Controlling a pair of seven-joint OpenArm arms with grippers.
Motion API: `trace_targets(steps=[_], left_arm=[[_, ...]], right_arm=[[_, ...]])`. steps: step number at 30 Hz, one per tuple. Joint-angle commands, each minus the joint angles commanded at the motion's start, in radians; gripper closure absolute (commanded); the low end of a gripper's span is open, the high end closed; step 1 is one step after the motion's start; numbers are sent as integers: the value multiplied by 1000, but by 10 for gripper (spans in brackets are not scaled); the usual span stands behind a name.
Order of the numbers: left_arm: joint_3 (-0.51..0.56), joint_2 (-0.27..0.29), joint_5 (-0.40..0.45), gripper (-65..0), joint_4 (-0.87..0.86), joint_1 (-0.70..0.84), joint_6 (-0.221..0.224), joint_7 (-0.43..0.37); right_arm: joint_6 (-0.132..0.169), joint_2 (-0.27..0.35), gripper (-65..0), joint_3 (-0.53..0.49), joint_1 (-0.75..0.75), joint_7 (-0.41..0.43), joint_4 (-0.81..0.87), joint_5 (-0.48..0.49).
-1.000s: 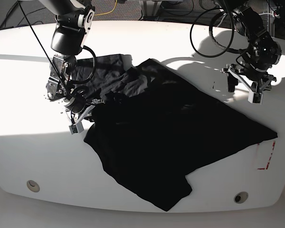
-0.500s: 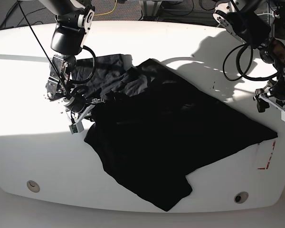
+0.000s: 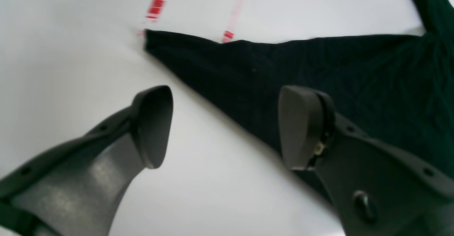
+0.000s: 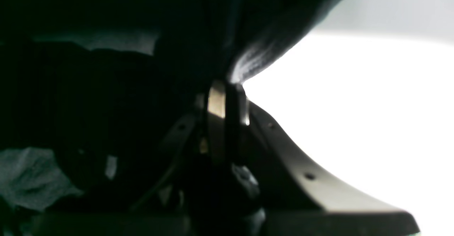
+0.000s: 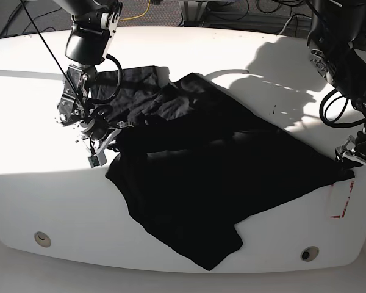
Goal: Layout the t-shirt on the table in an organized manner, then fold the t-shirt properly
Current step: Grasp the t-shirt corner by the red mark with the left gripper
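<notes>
The plain black short-sleeved t-shirt [image 5: 207, 177] lay rumpled across the middle of the glossy white table [image 5: 43, 183], one corner reaching the red dashed mark [image 5: 344, 201]. No writing or brand showed on it. The left gripper [image 3: 225, 126] hovered wide apart and empty over that corner. The right gripper [image 4: 227, 97] was clamped on a bunched fold at the shirt's opposite side.

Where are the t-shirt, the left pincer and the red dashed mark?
t-shirt [image 5: 201, 177], base view, middle of the black fabric.
left pincer [image 3: 225, 126], left wrist view, midway between its open fingertips.
red dashed mark [image 5: 341, 204], base view, its corner near the table's edge.
</notes>
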Motion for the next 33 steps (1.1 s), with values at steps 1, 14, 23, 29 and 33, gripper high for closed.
trace_targets(steps=[1,14,23,29,33], left_arm=[[5,-6,0,-439,-34,-12,14,-23],[58,-60,3,-440,-298,-95,180,-219],[61,-58,5,-440,-299,-94,249,-226],[135,-28,0,-440,-301,-94,249,-226],[153,11,0,-440,-301,-94,249,-227]], right_arm=[[0,0,0,0,-6,-8,8,0],[0,0,0,0,-49,-91,146,0],[0,-5,0,0,-78,-92,229,2],[0,-6,0,0,-100,-147,293,2],[0,-25,0,0,-126,-163,347,3]])
